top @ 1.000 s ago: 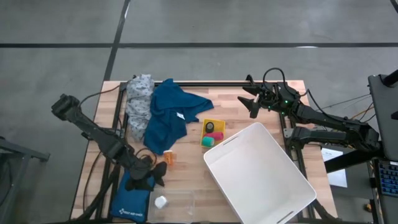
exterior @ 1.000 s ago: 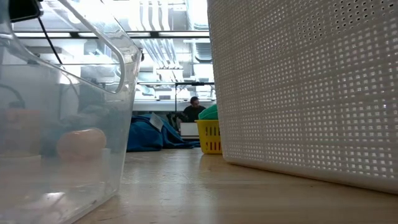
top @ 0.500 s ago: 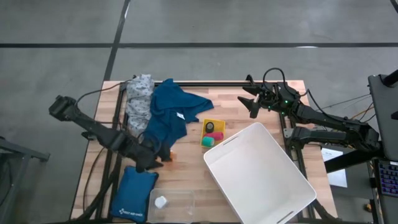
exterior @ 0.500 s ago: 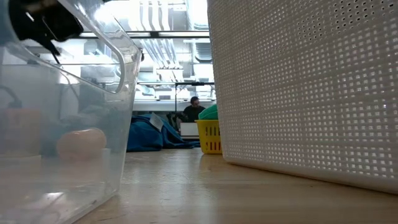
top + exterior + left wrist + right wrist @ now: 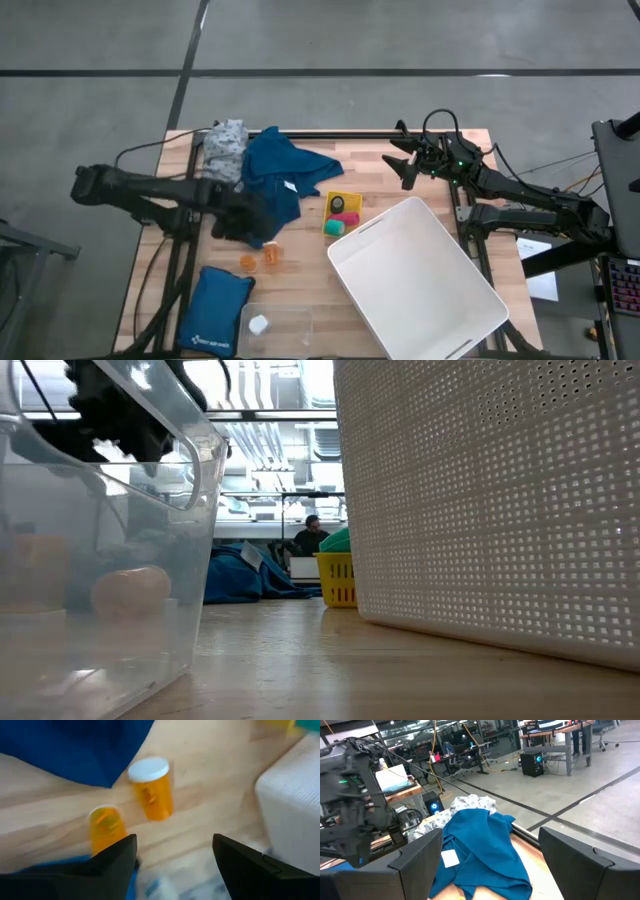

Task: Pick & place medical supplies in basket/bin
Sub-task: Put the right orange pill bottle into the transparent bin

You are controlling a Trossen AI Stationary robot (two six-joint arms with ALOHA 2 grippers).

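The left hand point(image 5: 172, 852) was held released and empty above two orange pill bottles point(image 5: 151, 787) lying on the tabletop point(image 5: 300, 285); the right hand point(image 5: 405, 160) was released too.

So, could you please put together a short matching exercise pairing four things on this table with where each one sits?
Things:
1. pink roll
2. two orange pill bottles
3. small white bottle
4. grey dotted cloth

Places:
A. in the clear container at the near edge
B. at the far left corner, beside the blue garment
C. in the small yellow basket
D. on bare wood, near the blue garment's lower edge

Pairs: 1-C, 2-D, 3-A, 4-B
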